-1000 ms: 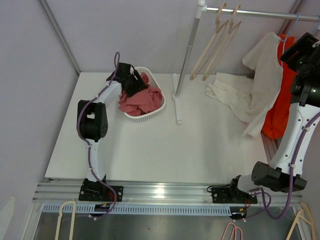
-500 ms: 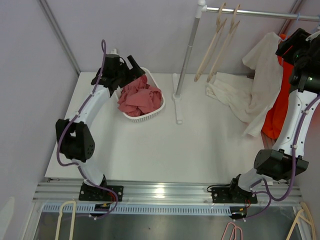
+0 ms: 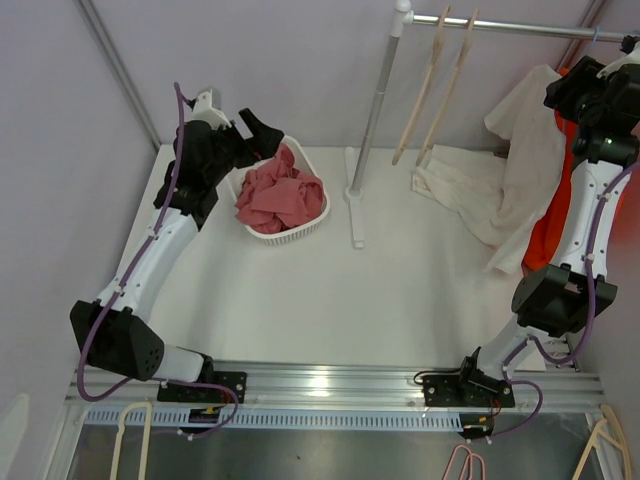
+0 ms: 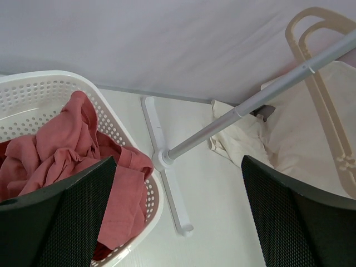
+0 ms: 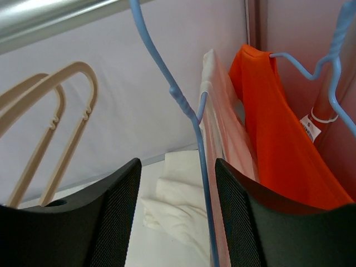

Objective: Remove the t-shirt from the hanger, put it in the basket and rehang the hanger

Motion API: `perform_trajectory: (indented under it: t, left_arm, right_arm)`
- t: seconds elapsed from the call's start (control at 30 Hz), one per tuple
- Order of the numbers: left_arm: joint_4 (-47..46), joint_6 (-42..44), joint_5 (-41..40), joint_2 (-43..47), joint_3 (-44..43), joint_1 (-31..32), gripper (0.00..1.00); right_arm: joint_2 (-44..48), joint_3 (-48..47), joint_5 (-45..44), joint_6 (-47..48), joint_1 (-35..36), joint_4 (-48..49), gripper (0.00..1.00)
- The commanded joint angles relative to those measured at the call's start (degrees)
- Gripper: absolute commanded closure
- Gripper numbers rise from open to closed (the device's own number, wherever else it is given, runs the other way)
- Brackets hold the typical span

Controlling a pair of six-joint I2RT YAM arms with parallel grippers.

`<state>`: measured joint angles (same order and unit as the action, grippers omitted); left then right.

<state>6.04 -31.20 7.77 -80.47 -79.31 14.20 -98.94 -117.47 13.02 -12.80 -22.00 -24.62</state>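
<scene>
A cream t-shirt (image 3: 525,150) hangs on a blue wire hanger (image 5: 192,114) from the rail at the far right, and its lower part trails onto the table (image 5: 178,200). Behind it an orange shirt (image 3: 560,210) hangs on a second blue hanger (image 5: 328,58). My right gripper (image 3: 588,92) is up by the rail. Its jaws (image 5: 177,164) stand apart, with the cream shirt's hanger wire between them, closer to the right finger and not pinched. My left gripper (image 3: 258,135) hovers wide open above the basket's far rim, with nothing between its fingers (image 4: 178,167).
A white perforated basket (image 3: 300,228) holds a crumpled pink garment (image 3: 280,195) at the back left. The rack's pole (image 3: 375,95) rises from a cross foot (image 3: 355,215) at mid-table. Two bare beige hangers (image 3: 435,80) hang on the rail (image 3: 520,27).
My left gripper opened, left the pink garment in the basket and rose up and back to the left. My right gripper moved down, its jaws narrowing slightly.
</scene>
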Motion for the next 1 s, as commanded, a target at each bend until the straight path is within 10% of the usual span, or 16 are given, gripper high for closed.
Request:
perform_trajectory:
  t: [0.0, 0.4, 0.73, 0.97]
  left_arm:
    - [-4.73, 2.46, 0.93, 1.98, 1.70, 0.83, 0.01]
    - [-5.60, 4.13, 3.30, 3.12, 2.22, 1.80, 0.01]
    - [-8.68, 4.39, 5.85, 1.63, 2.84, 2.15, 0.01]
    - [-9.47, 4.22, 6.64, 1.45, 3.54, 2.24, 0.00]
  right_arm:
    - [-1.34, -3.11, 1.05, 2.42, -0.33, 4.49, 0.40]
    - [-8.99, -10.76, 1.14, 2.25, -0.33, 7.75, 0.48]
    - [-12.33, -15.24, 2.71, 1.73, -0.24, 5.46, 0.99]
    - [-12.68, -20.84, 4.20, -1.43, 0.03, 3.89, 1.00]
